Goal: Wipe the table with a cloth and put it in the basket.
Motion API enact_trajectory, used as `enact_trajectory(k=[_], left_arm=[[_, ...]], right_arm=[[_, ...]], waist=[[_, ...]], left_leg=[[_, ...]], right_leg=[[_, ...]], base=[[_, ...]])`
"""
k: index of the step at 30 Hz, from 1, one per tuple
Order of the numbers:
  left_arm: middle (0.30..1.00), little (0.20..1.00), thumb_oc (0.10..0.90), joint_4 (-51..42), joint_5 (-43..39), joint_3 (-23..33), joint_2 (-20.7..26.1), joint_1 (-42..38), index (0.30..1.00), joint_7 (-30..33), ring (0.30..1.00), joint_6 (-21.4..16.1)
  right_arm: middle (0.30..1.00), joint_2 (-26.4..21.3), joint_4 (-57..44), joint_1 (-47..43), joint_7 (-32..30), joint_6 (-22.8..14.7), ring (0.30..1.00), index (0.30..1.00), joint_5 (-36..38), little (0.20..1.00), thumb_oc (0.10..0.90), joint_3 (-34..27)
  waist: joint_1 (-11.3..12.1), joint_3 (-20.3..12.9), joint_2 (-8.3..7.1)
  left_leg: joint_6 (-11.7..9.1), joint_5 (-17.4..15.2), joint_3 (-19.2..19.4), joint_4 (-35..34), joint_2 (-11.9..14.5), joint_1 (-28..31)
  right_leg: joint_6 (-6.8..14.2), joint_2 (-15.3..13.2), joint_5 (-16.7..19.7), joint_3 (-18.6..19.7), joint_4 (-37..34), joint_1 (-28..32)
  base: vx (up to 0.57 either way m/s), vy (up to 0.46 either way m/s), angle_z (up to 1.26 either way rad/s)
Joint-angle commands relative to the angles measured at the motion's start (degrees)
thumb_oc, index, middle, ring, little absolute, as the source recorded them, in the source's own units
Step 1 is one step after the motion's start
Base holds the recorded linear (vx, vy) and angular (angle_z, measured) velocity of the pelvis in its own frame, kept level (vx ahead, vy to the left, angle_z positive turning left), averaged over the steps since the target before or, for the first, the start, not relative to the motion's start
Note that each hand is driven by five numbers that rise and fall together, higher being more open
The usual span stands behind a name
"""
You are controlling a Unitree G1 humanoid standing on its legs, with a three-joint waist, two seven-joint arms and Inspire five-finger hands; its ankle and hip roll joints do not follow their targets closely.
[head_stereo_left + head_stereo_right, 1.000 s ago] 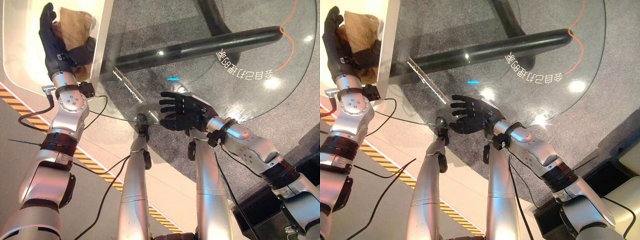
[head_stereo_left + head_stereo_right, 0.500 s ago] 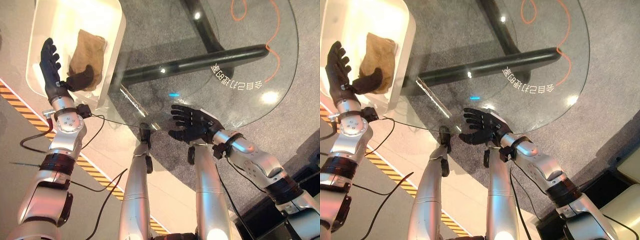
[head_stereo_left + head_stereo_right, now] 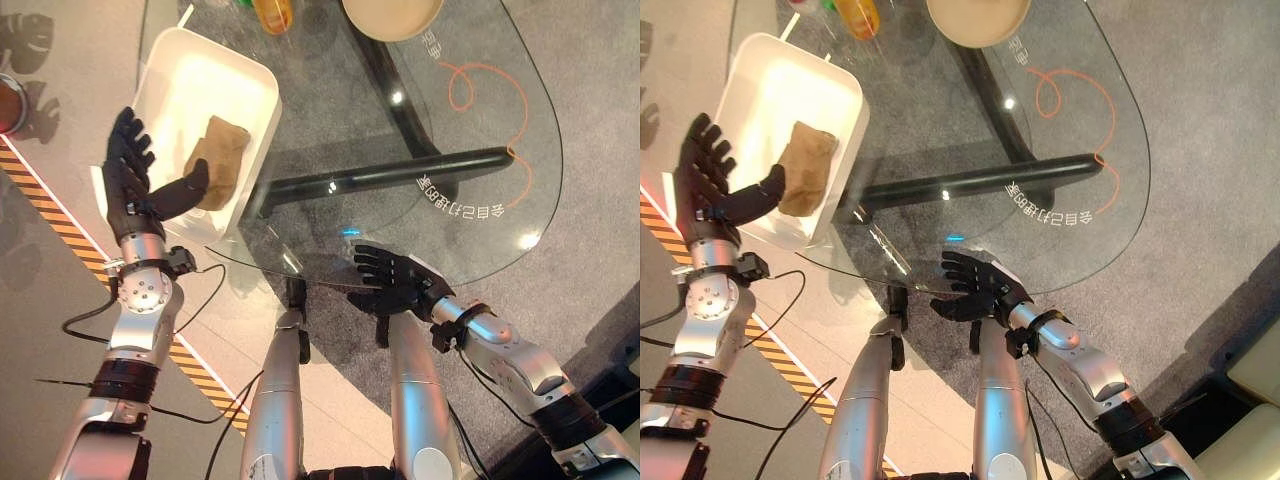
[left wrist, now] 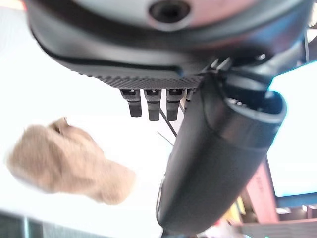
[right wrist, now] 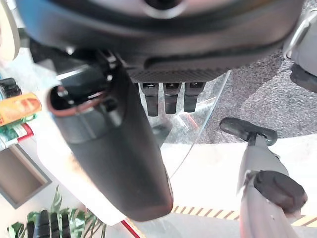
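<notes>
— Head views: what is being recorded?
— A tan cloth [image 3: 216,160] is being seen crumpled inside the white basket [image 3: 175,68], toward its right, near part. The basket is being carried on the left end of the glass table [image 3: 470,140]. The left hand [image 3: 135,195] is being held over the basket's near edge, fingers spread and straight, thumb pointing at the cloth; nothing is being gripped. The right hand [image 3: 395,282] is being held at the table's near rim, fingers spread, empty. A beige bowl [image 3: 392,15] and an orange bottle [image 3: 272,14] are being noted at the far edge.

— Left wrist view?
— The cloth [image 4: 64,161] is being shown lying on the basket's white floor [image 4: 59,79], apart from the fingertips [image 4: 151,106], which are being kept straight beside the thumb.

— Right wrist view?
— The right hand's fingers [image 5: 168,96] are being shown extended over the glass rim [image 5: 195,129], nothing being held between them and the thumb.
</notes>
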Motion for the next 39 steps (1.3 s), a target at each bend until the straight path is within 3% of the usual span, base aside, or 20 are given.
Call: enact_trajectory(k=[1, 13, 17, 24, 32, 39], left_arm=[[0.900, 0.900, 0.800, -7.0, -2.3, 4.0, -0.5, 3.8, 0.900, -1.8, 0.900, -4.4], [0.900, 0.900, 0.800, -6.8, -11.3, -1.7, -4.8, 14.8, 0.900, -13.7, 0.900, -0.8], [0.900, 0.900, 0.800, -4.7, -16.2, -4.5, -6.3, 17.7, 0.900, -16.9, 0.900, 3.3], [0.900, 0.900, 0.800, 1.0, -14.6, -8.6, -8.1, 22.5, 0.900, -21.6, 0.900, 9.2], [0.900, 0.900, 0.800, 21.7, -10.3, -12.0, -13.8, 24.8, 0.900, -21.1, 0.900, 12.0], [0.900, 0.900, 0.800, 41.5, -7.1, -9.7, -18.0, 22.9, 0.900, -20.9, 0.900, 13.3]], right_arm=[[0.900, 3.3, -5.2, 3.5, 4.5, -6.5, 0.900, 0.900, -1.5, 0.900, 0.800, -1.4], [0.900, 5.1, 5.3, 9.6, 7.1, -13.1, 0.900, 0.900, -0.8, 0.900, 0.800, -1.6], [0.900, 6.9, 9.9, 11.2, 6.7, -13.8, 0.900, 0.900, -1.0, 0.900, 0.800, -1.2], [0.900, 9.8, 17.4, 14.0, 2.1, -13.7, 0.900, 0.900, 0.7, 0.900, 0.800, -0.9], [0.900, 15.5, 35.9, 14.6, -4.1, -13.2, 0.900, 0.900, -0.2, 0.900, 0.800, -1.3], [0.900, 18.8, 53.6, 14.6, -5.7, -16.3, 0.900, 0.900, -0.1, 0.900, 0.800, -4.3]], waist=[[0.4, -0.8, -0.61], [2.3, -0.8, -1.32], [2.8, -2.3, -1.52], [3.8, -6.1, -2.26], [3.9, -14.3, -3.26], [3.1, -20.3, -3.23]], left_leg=[[3.7, -2.6, 3.4, 0.8, -7.0, 2.2], [2.8, -1.8, 1.3, -2.2, -6.4, 13.6], [2.4, -1.7, 0.8, -2.9, -6.0, 17.1], [2.3, -2.4, -0.4, -3.8, -5.7, 21.0], [2.1, -1.2, -1.7, -13.0, -4.0, 31.1], [2.1, -0.6, -0.9, -17.9, -2.1, 36.5]], right_leg=[[-0.8, 6.1, 1.7, -0.6, -8.1, 6.8], [-1.7, 6.1, -0.1, -2.8, -10.5, 19.8], [-2.4, 6.1, -0.4, -3.9, -12.0, 24.5], [-3.0, 6.2, -0.8, -5.2, -14.5, 30.1], [-1.5, 5.9, 1.1, -4.7, -23.4, 40.2], [-0.7, 6.0, 3.0, -3.0, -28.2, 44.6]], base=[[-0.05, -0.144, 0.05], [-0.04, -0.145, 0.02], [-0.01, -0.132, 0.05], [-0.02, -0.130, 0.12], [0.06, -0.058, 0.11], [0.08, -0.007, -0.01]])
